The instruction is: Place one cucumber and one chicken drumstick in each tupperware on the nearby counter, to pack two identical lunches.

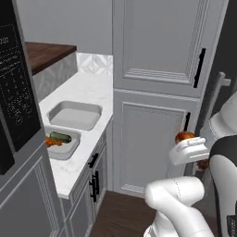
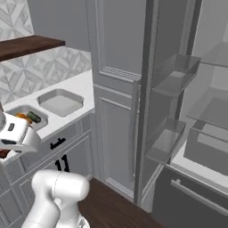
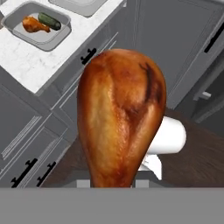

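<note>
Closest to the hand camera, a roasted chicken drumstick stands with its narrow bone end down in the gripper, whose jaws are closed on that end. Holding it there keeps the meaty part clear for setting down. From the left base view, the gripper hangs out over the dark floor, in front of tall grey cabinet doors, well apart from the counter. Farther off on the counter, the nearer tupperware already holds a cucumber and another drumstick. Just beyond it, the second tupperware looks empty, so it is probably where the held drumstick belongs.
</note>
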Robot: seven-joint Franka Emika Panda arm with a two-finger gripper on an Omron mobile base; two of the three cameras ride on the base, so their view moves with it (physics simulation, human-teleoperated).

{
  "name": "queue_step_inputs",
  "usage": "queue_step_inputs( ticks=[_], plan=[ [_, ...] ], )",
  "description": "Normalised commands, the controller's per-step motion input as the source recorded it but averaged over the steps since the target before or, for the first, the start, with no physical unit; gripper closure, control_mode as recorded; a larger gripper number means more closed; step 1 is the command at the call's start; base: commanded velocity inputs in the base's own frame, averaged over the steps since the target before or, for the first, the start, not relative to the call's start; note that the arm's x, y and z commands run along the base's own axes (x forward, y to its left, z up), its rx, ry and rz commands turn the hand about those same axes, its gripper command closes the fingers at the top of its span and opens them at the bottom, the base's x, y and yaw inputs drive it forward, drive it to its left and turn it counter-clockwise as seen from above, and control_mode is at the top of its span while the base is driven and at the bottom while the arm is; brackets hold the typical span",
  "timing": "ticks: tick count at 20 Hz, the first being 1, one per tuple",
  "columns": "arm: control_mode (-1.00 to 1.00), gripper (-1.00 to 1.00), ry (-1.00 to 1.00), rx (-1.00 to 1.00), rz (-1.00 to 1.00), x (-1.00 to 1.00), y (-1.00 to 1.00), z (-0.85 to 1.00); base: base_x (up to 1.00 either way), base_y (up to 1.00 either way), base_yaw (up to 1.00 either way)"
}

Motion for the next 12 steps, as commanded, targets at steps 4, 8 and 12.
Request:
queue_step_inputs(
  ticks=[4,8,12],
  plan=[
    [1.00,1.00,0.00,0.00,0.00,0.00,0.00,0.00,0.47,0.25,0.23],
    [1.00,1.00,0.00,0.00,0.00,0.00,0.00,0.00,0.74,0.14,0.26],
    [1.00,1.00,0.00,0.00,0.00,0.00,0.00,0.00,1.00,0.00,0.17]
  ],
)
